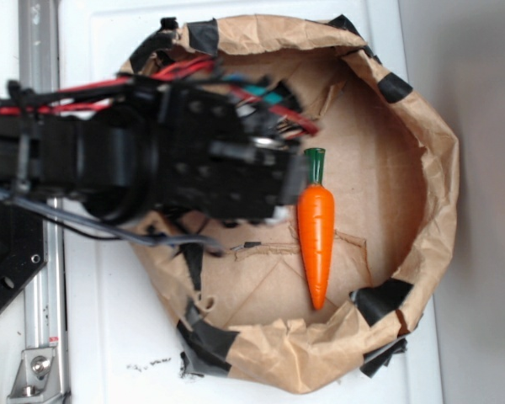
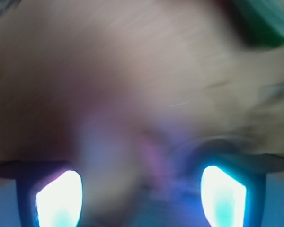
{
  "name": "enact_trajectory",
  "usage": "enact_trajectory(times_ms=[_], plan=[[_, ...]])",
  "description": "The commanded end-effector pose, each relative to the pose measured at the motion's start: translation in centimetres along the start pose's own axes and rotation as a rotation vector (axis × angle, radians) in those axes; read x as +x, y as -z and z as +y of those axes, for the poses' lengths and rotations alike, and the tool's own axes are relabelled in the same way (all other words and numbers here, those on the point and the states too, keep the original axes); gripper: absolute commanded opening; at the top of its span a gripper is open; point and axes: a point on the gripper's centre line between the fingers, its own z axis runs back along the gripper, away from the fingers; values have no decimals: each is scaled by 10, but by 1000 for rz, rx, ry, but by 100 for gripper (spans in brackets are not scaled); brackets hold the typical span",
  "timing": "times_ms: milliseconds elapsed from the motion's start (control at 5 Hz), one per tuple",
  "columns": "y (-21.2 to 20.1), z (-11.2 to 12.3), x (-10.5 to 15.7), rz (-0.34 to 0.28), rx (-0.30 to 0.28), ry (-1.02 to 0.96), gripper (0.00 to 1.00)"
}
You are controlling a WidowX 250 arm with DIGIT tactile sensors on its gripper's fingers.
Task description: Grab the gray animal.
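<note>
Inside the brown paper nest [image 1: 421,168] taped with black strips, the black arm [image 1: 177,160] reaches low over the cardboard floor and covers whatever lies beneath it in the exterior view. Just beyond the gripper [image 2: 141,191] lies the orange carrot [image 1: 316,240], its green top nearest the fingers. The wrist view is badly blurred, yet it shows the two fingers [image 2: 59,198] set apart, with a soft gray and pinkish shape between them, which is probably the gray animal [image 2: 113,156]; its outline cannot be made out. To do this step well, I judge the fingers should sink until they straddle the plush body, stay clear of the carrot's green end, and close slowly so that the soft toy bunches between them instead of slipping out.
</note>
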Motion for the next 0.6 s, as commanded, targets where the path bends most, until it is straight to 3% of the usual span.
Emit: enact_trajectory(times_ms=[0,200,400], plan=[[-10,16,-26,6,9,-198,0],[-31,20,-17,45,48,-289,0],[-57,8,9,2,39,-326,0]])
